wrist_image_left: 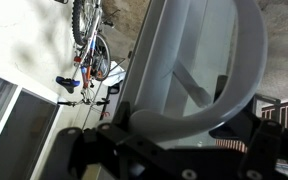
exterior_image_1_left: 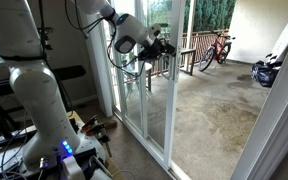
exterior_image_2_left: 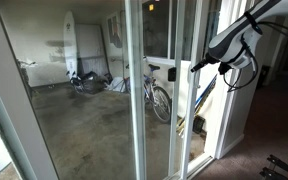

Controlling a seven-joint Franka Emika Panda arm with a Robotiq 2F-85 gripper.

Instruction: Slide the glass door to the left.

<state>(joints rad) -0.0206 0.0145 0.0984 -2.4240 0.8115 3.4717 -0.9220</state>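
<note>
The glass door [exterior_image_1_left: 160, 112] is a tall clear panel in a slim white frame; it also shows in an exterior view [exterior_image_2_left: 167, 130]. In the wrist view its grey curved loop handle [wrist_image_left: 199, 118] lies between the fingers of my gripper [wrist_image_left: 174, 140], which is open. In both exterior views the gripper [exterior_image_1_left: 160, 47] [exterior_image_2_left: 197, 66] is at the door's upright edge at about handle height. The handle itself is hidden by the gripper in those views.
A red bicycle [exterior_image_1_left: 216, 48] [exterior_image_2_left: 160, 98] [wrist_image_left: 89, 40] stands on the concrete patio beyond the glass. A dark bag [exterior_image_1_left: 266, 72] lies on the patio. A white surfboard [exterior_image_2_left: 71, 40] leans on the far wall. Fixed white-framed panels [exterior_image_2_left: 134, 90] flank the door.
</note>
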